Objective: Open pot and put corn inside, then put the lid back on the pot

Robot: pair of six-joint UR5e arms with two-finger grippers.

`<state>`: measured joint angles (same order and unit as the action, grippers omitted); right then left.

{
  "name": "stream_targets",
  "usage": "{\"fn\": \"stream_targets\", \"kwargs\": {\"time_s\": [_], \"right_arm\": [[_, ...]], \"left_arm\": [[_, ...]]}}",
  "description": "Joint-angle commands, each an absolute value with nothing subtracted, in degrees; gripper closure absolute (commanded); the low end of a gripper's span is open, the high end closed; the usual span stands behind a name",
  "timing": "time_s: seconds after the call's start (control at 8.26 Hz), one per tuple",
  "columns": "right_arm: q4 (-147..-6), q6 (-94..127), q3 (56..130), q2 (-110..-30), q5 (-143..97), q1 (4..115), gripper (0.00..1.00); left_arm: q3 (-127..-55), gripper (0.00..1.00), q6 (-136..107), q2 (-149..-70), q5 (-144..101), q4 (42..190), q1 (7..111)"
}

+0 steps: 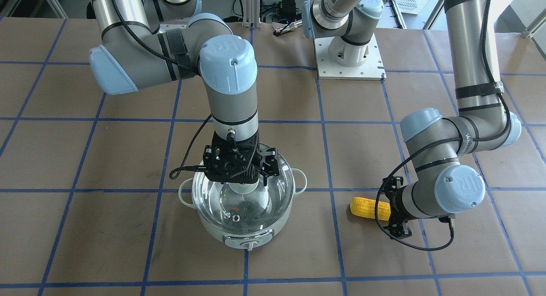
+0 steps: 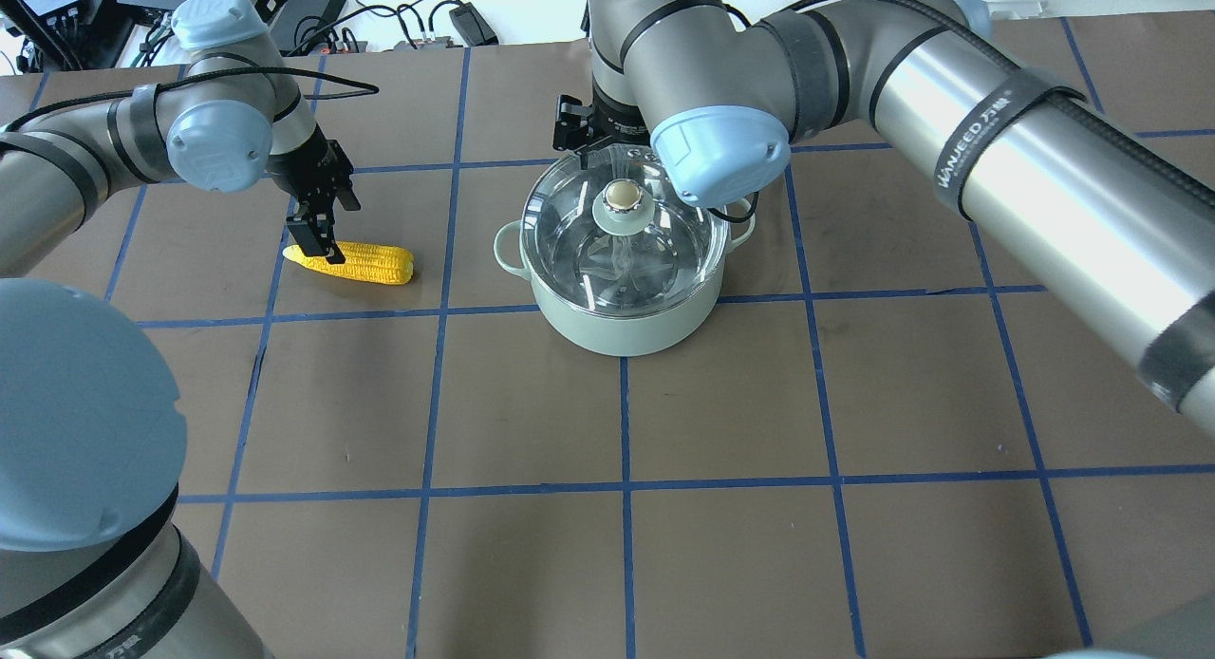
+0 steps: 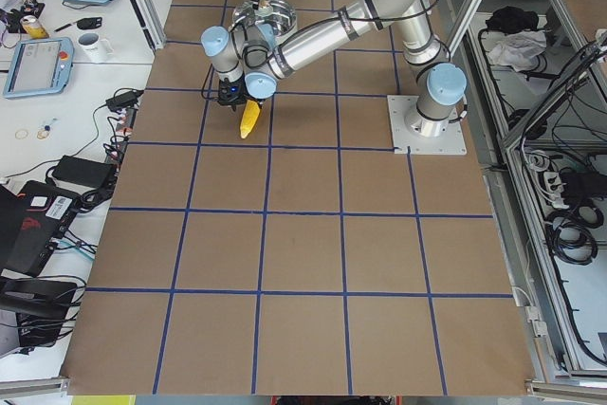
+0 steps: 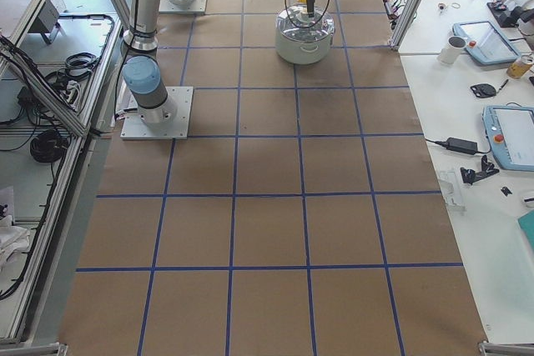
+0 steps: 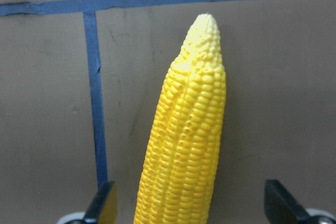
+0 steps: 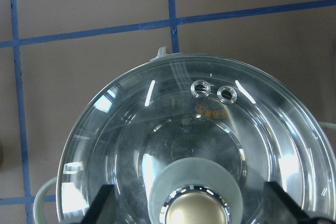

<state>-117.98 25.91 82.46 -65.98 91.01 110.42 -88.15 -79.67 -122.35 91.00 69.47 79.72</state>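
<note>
The mint-green pot (image 2: 622, 322) stands mid-table with the glass lid (image 2: 579, 241) on it. My right gripper (image 1: 241, 177) hangs straight down over the lid. In the right wrist view it (image 6: 191, 205) is open, with the beige-topped knob (image 6: 191, 216) between its fingers and not clamped. The yellow corn (image 2: 365, 263) lies flat on the table to the pot's left. My left gripper (image 2: 318, 236) is open and above the corn's middle. In the left wrist view the corn (image 5: 184, 145) lies between the fingers (image 5: 102, 205), with a gap on each side.
The right arm's white base plate (image 1: 349, 57) sits behind the pot. The brown table carries a grid of blue tape (image 2: 622, 422). Cables and power bricks (image 2: 418, 23) lie along the far edge. Side benches hold tablets and a mug (image 4: 455, 47).
</note>
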Motion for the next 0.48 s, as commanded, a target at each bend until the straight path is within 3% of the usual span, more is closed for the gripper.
{"fn": "stream_targets", "kwargs": {"time_s": [0.0, 0.36], "right_arm": [[-117.6, 25.2, 83.3, -65.1, 91.6, 110.5, 0.00], [-117.5, 24.8, 83.8, -65.2, 91.6, 110.5, 0.08]], "left_arm": [[-89.2, 0.00, -80.2, -123.1, 90.5, 68.7, 79.7], [-89.6, 0.00, -79.9, -124.0, 90.4, 68.6, 79.7]]}}
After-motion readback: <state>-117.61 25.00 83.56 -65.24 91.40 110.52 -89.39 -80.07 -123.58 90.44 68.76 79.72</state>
